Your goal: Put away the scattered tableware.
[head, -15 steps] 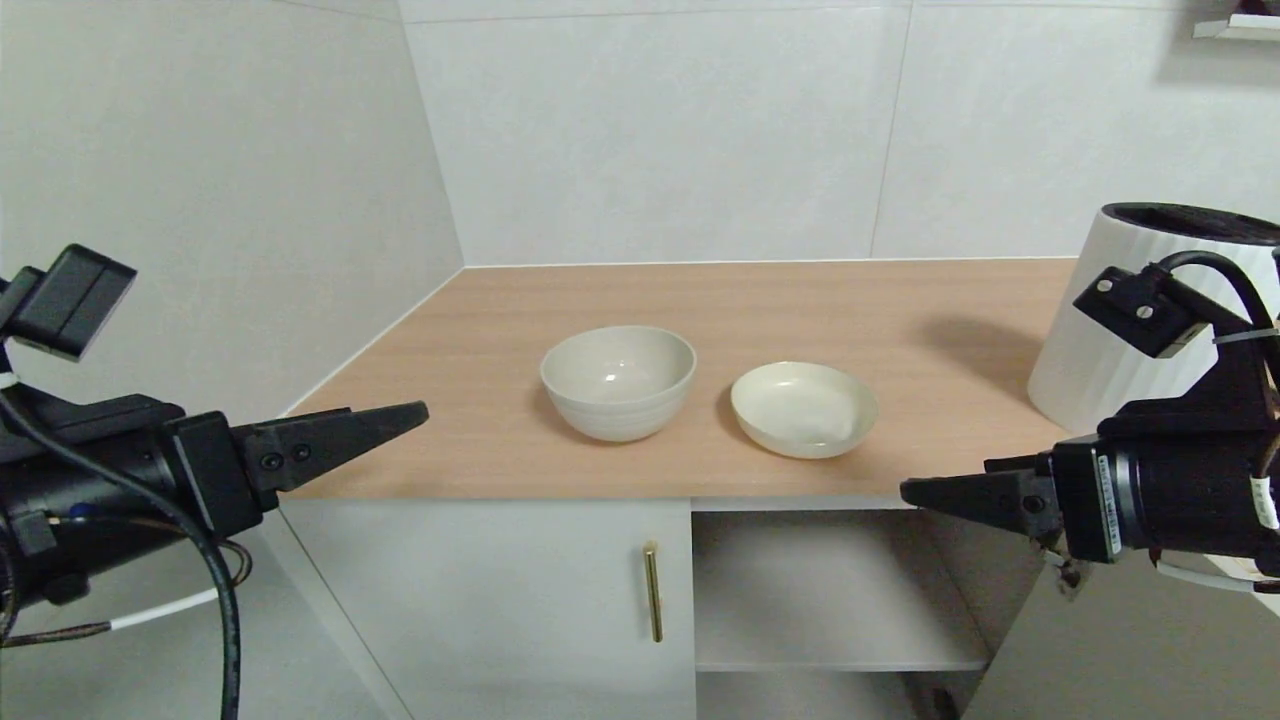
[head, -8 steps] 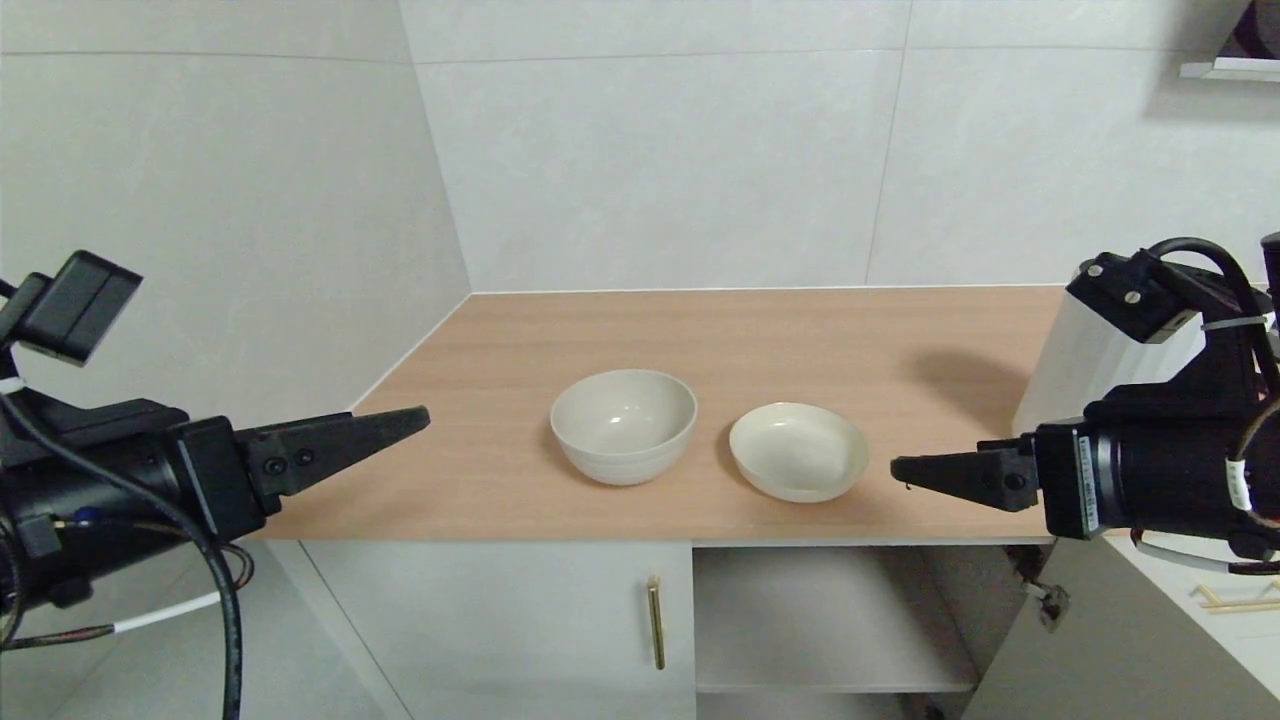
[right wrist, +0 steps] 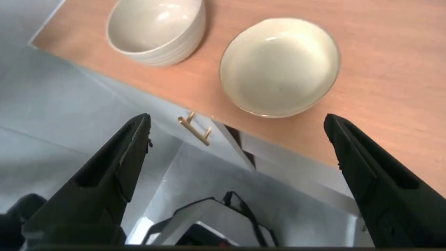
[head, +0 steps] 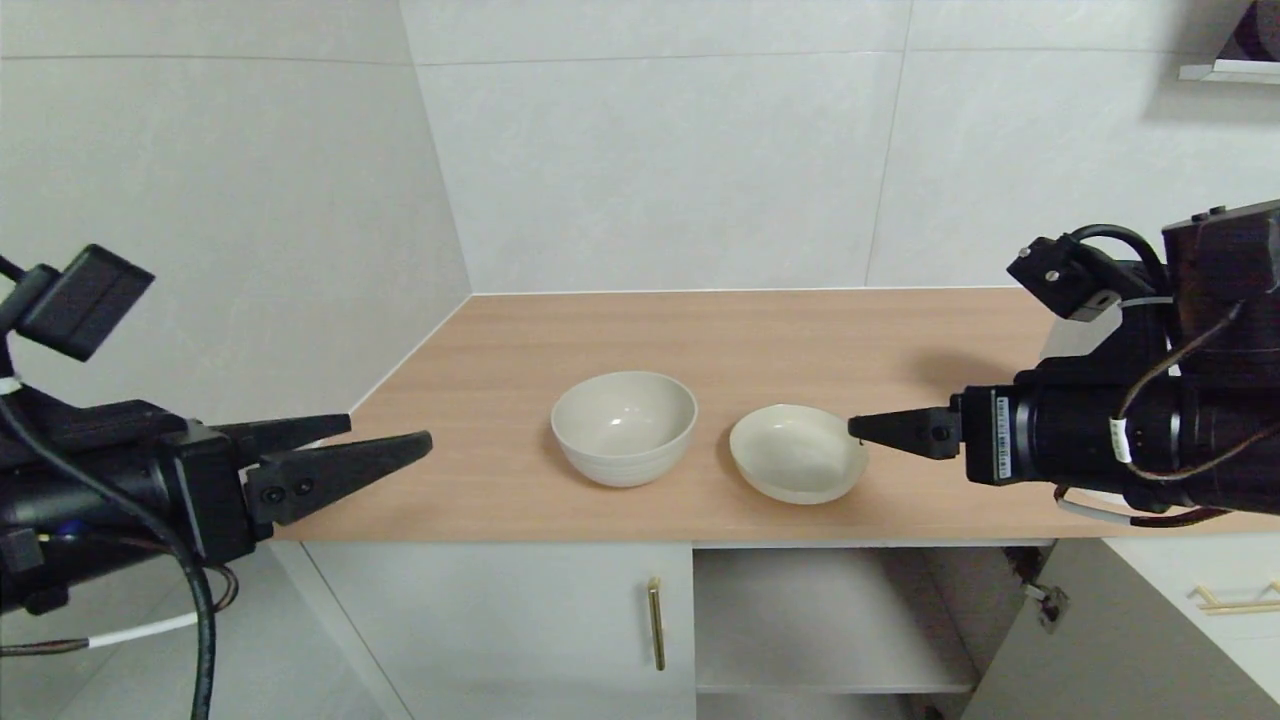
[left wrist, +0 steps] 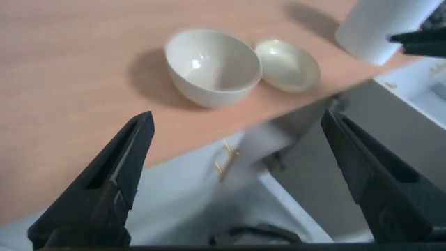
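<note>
Left gripper (head: 390,430): jaws apart, hanging off the left front corner of the worktop (head: 760,330), pointing in toward the dishes and well apart from both. Nothing is between the fingers.

Deep bowl (head: 623,425): upright on the worktop, left of centre and near the front edge. It looks empty.

Shallow bowl (head: 797,452): upright, just to the right of the deep bowl. There's a narrow gap between them, so they aren't touching. It also sits near the front edge.

Right gripper (head: 860,428): comes in level from the right, with the tip at the shallow bowl's right rim in the head view. I can't tell if it touches. My right wrist view shows the fingers spread wide, with the bowl framed between them and nothing held.

White ribbed container (left wrist: 380,28): stands on the worktop's right end, behind my right arm.

Below the worktop there's a closed cabinet door with a brass handle (head: 653,623) under the deep bowl. To its right is an open compartment with a shelf (head: 830,660) under the shallow bowl.
</note>
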